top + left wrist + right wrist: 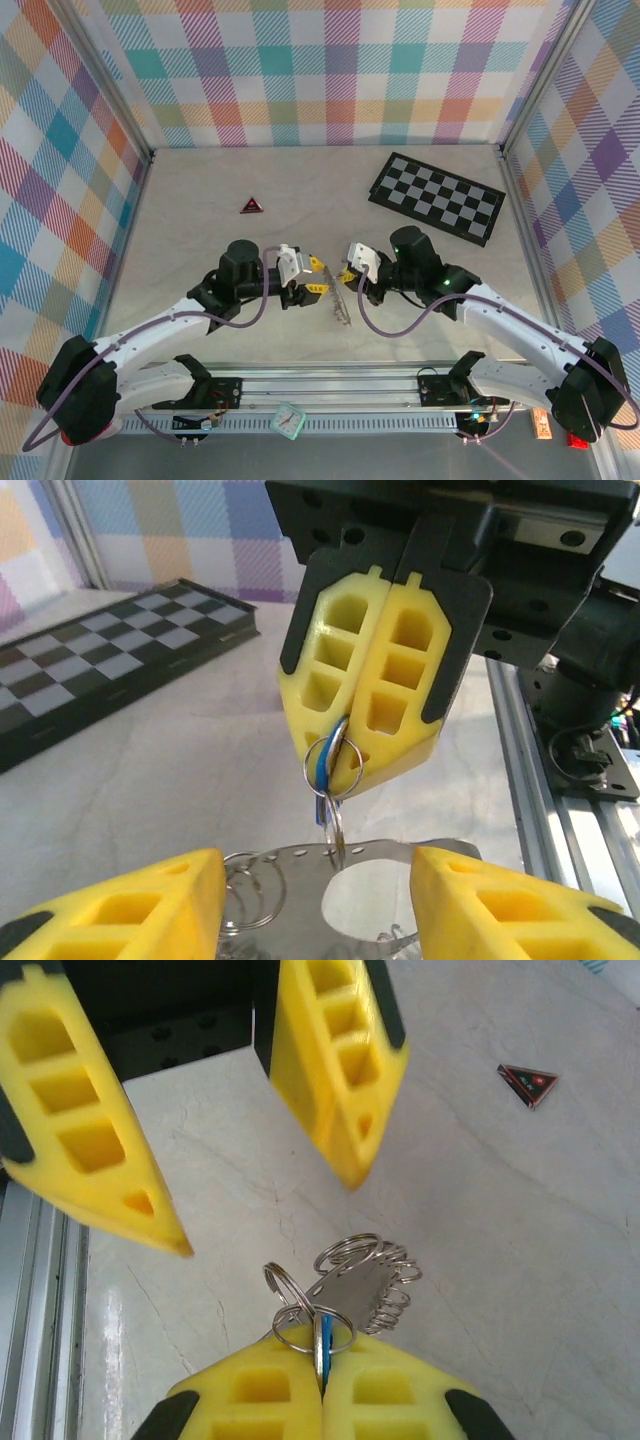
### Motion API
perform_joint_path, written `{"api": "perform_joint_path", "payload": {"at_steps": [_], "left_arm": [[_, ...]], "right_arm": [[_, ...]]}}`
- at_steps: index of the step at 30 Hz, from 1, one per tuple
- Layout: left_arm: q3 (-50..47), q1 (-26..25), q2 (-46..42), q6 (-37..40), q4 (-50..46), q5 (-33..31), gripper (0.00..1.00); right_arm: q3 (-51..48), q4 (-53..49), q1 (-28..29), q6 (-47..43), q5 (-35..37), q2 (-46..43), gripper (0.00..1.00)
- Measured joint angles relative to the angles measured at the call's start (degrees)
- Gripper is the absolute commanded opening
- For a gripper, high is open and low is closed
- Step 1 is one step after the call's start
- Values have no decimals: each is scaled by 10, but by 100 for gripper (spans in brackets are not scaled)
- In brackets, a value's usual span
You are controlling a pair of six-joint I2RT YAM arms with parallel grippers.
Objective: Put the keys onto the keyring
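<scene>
Keyring [338,296], thin silvery wire ring. Top view: held up at table centre, with a flat silvery-grey metal plate, edged with wire rings, hanging below it toward 6 o'clock. It is flanked by the left gripper [314,272] at 9 o'clock and the right gripper [351,272] at 3 o'clock. The black-and-grey chequered board [437,197] lies at 1 o'clock, the small red-and-black triangle [251,205] at 10 o'clock.

Left wrist view: the right gripper's yellow fingers are pressed together on the ring, probably to steady it for threading. The left gripper's own fingers stand apart on either side of the plate, gripping nothing.

Right wrist view: the pinch is at 6 o'clock and the spread left fingers at 12 o'clock. The plate hangs clear of the table.
</scene>
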Motion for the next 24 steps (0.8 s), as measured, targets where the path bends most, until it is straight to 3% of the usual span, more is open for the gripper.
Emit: {"api": "perform_joint_path", "payload": {"at_steps": [2, 9, 14, 18, 24], "left_arm": [[-19, 0, -22, -12, 17, -32, 67], [-44, 0, -108, -96, 38, -249, 70], [-48, 0, -185, -130, 38, -404, 81], [-51, 0, -229, -152, 36, -514, 83], [-43, 0, -229, -172, 3, -614, 94]], "right_arm": [[10, -10, 0, -4, 2, 2, 0], [65, -28, 8, -6, 1, 38, 0], [119, -24, 56, 0, -12, 106, 0], [126, 50, 99, 45, -34, 159, 0], [121, 186, 127, 128, -39, 237, 0]]}}
